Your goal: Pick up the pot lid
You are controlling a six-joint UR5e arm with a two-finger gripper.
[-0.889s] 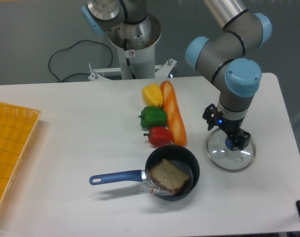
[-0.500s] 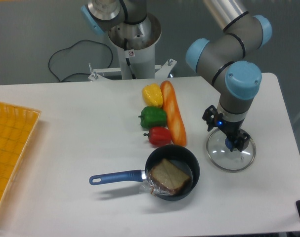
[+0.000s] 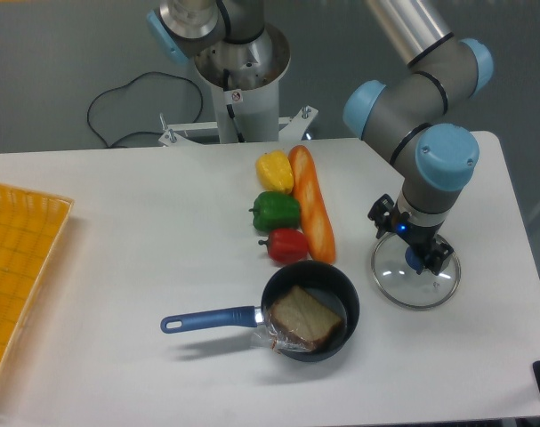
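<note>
Gripper (image 3: 409,240), fingers apart, over the pot lid (image 3: 399,286) on the right of the table (image 3: 136,267).
An orange-yellow object (image 3: 25,258) is cut off at the left edge; right of it, toward the near side, a dark pan (image 3: 352,302) points its blue handle (image 3: 207,319) left, with a brown slice (image 3: 305,318) inside; beyond the pan, a red pepper (image 3: 286,245), a green pepper (image 3: 276,211) and a yellow pepper (image 3: 275,172) run from near to far, with a long orange item (image 3: 313,206) along their right side; farther right, the round, clear lid lies flat, its blue knob (image 3: 415,261) just below the gripper.
</note>
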